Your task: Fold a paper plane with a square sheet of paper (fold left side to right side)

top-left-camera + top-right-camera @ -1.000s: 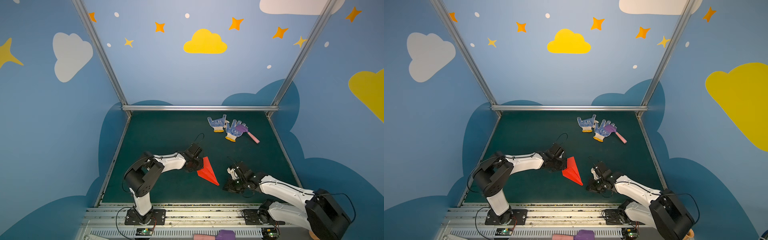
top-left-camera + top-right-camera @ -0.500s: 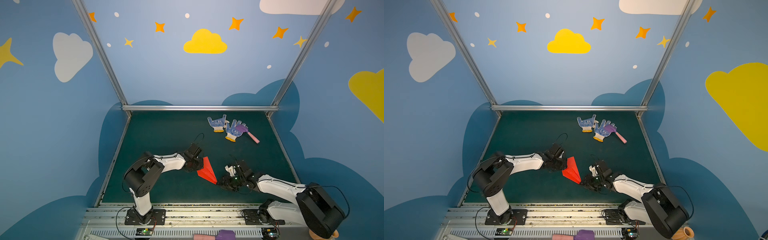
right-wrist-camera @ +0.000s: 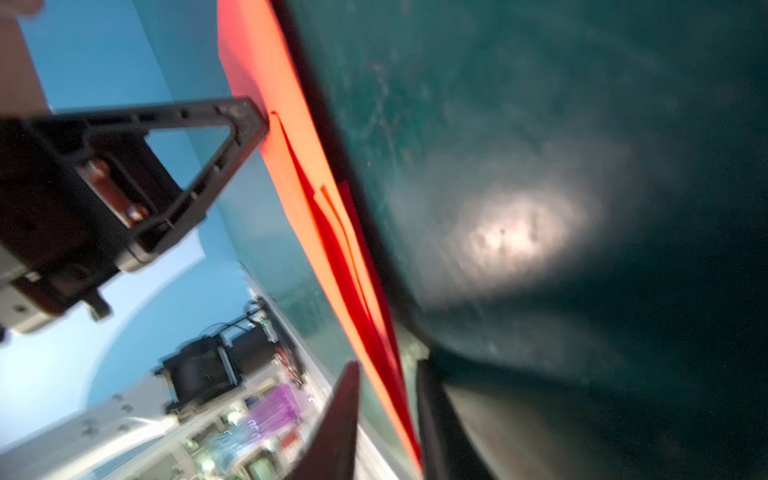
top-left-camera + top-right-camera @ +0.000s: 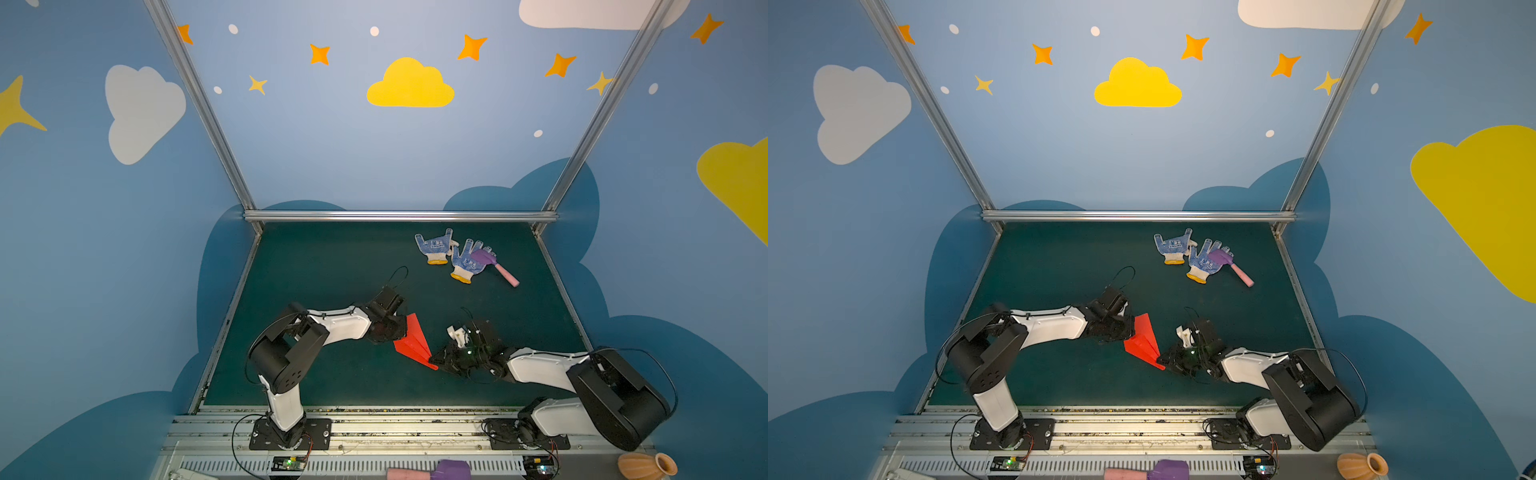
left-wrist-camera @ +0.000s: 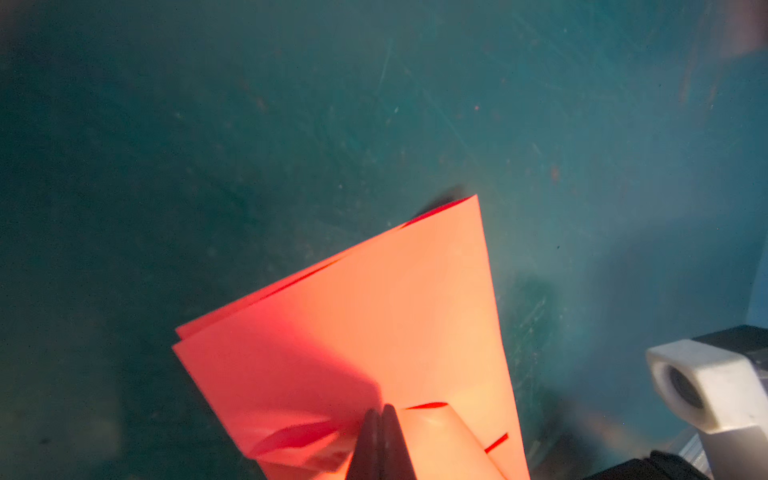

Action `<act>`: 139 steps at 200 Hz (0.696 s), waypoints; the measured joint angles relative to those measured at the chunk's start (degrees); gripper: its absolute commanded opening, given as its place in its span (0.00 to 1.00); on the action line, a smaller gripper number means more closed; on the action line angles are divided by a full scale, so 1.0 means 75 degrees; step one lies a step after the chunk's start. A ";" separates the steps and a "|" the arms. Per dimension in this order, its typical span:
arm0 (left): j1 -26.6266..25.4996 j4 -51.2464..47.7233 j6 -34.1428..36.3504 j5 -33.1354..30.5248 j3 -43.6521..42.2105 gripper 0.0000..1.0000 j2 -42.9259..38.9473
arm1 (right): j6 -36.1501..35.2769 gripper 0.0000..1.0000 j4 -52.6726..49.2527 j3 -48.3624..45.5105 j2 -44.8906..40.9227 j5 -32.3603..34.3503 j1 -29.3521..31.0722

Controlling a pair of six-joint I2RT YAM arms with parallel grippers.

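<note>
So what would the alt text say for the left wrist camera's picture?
A folded red paper plane, pinched by the shut left gripper, against a dark green mat; a white part of the other arm shows nearby.

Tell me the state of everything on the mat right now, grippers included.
paper plane, folded into a pointed dart
left gripper, shut on its wide end
right gripper, open, jaws straddling its pointed end
gloves, lying flat, side by side
toy shovel, lying down, head on one glove

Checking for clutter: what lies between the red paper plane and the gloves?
Only bare green mat in both top views, from the paper plane to the gloves.
</note>
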 measured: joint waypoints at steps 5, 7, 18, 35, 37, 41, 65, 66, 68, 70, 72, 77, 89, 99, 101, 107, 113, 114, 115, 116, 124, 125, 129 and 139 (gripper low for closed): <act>0.0000 0.0006 0.0000 0.0009 0.0000 0.03 0.0003 | -0.0044 0.00 0.0041 0.0006 0.0070 -0.0015 -0.0020; 0.0003 0.0006 0.0000 0.0009 0.0000 0.03 0.0003 | -0.0006 0.00 0.0032 0.0009 0.0096 -0.0017 -0.0041; 0.0003 0.0000 0.0006 0.0012 0.0015 0.04 0.0006 | -0.0050 0.00 0.0055 0.0067 0.0154 -0.0111 -0.0125; 0.0058 -0.0105 0.0058 0.0015 0.0087 0.03 0.0006 | -0.0137 0.00 -0.0134 0.0175 0.0114 -0.0169 -0.0262; 0.0067 -0.0122 0.0061 0.0017 0.0096 0.03 0.0000 | -0.0146 0.00 -0.0195 0.0204 0.0096 -0.0169 -0.0289; 0.0082 -0.0143 0.0079 0.0015 0.0099 0.03 -0.0009 | -0.0187 0.00 -0.0318 0.0259 0.0041 -0.0172 -0.0332; 0.0536 -0.0519 0.0122 -0.0047 0.0108 0.04 -0.0382 | -0.0507 0.00 -0.1376 0.0941 -0.0679 -0.0152 -0.0632; 0.0557 -0.0536 0.0122 -0.0052 0.0108 0.04 -0.0405 | -0.0525 0.00 -0.1443 0.0994 -0.0731 -0.0160 -0.0647; 0.0635 -0.0568 0.0119 -0.0055 0.0108 0.04 -0.0498 | -0.0586 0.00 -0.1536 0.1075 -0.0819 -0.0160 -0.0670; 0.0711 -0.0597 0.0119 -0.0058 0.0108 0.04 -0.0583 | -0.0632 0.00 -0.1652 0.1169 -0.0906 -0.0134 -0.0705; 0.0778 -0.0629 0.0117 -0.0067 0.0105 0.05 -0.0662 | -0.0641 0.00 -0.1751 0.1265 -0.0979 -0.0137 -0.0726; 0.0959 -0.0679 0.0114 -0.0082 0.0108 0.06 -0.0895 | -0.0772 0.00 -0.2005 0.1489 -0.1166 -0.0105 -0.0793; 0.1405 -0.0734 0.0090 -0.0140 0.0108 0.10 -0.1588 | -0.1072 0.00 -0.2681 0.2107 -0.1553 -0.0035 -0.0944; 0.1728 -0.0740 0.0032 -0.0230 0.0108 0.12 -0.2139 | -0.1367 0.00 -0.3325 0.2693 -0.1778 0.0099 -0.1064; 0.1784 -0.0743 0.0009 -0.0256 0.0108 0.12 -0.2256 | -0.1454 0.00 -0.3439 0.2806 -0.1818 0.0143 -0.1081; 0.1932 -0.0755 -0.0055 -0.0335 0.0108 0.14 -0.2570 | -0.1679 0.00 -0.3835 0.3153 -0.1906 0.0251 -0.1128; 0.2049 -0.0778 -0.0093 -0.0393 0.0102 0.16 -0.2871 | -0.1894 0.00 -0.4269 0.3500 -0.1970 0.0417 -0.1166; 0.2075 -0.0784 -0.0099 -0.0417 0.0099 0.16 -0.2938 | -0.1923 0.00 -0.4310 0.3535 -0.1976 0.0440 -0.1169; 0.2087 -0.0787 -0.0096 -0.0420 0.0099 0.17 -0.2973 | -0.2014 0.00 -0.4406 0.3608 -0.1988 0.0475 -0.1183; 0.2107 -0.0793 -0.0102 -0.0425 0.0096 0.17 -0.3031 | -0.2049 0.00 -0.4450 0.3646 -0.1993 0.0498 -0.1189; 0.2212 -0.0819 -0.0152 -0.0475 0.0064 0.18 -0.3314 | -0.2361 0.00 -0.4989 0.4071 -0.2031 0.0790 -0.1209; 0.2229 -0.0819 -0.0157 -0.0481 0.0055 0.18 -0.3360 | -0.2381 0.00 -0.5039 0.4106 -0.2031 0.0813 -0.1209; 0.2282 -0.0845 -0.0187 -0.0513 0.0032 0.18 -0.3491 | -0.2541 0.00 -0.5292 0.4299 -0.2037 0.0938 -0.1209; 0.2404 -0.0921 -0.0213 -0.0533 -0.0041 0.19 -0.3716 | -0.2955 0.00 -0.6015 0.4806 -0.2011 0.1422 -0.1215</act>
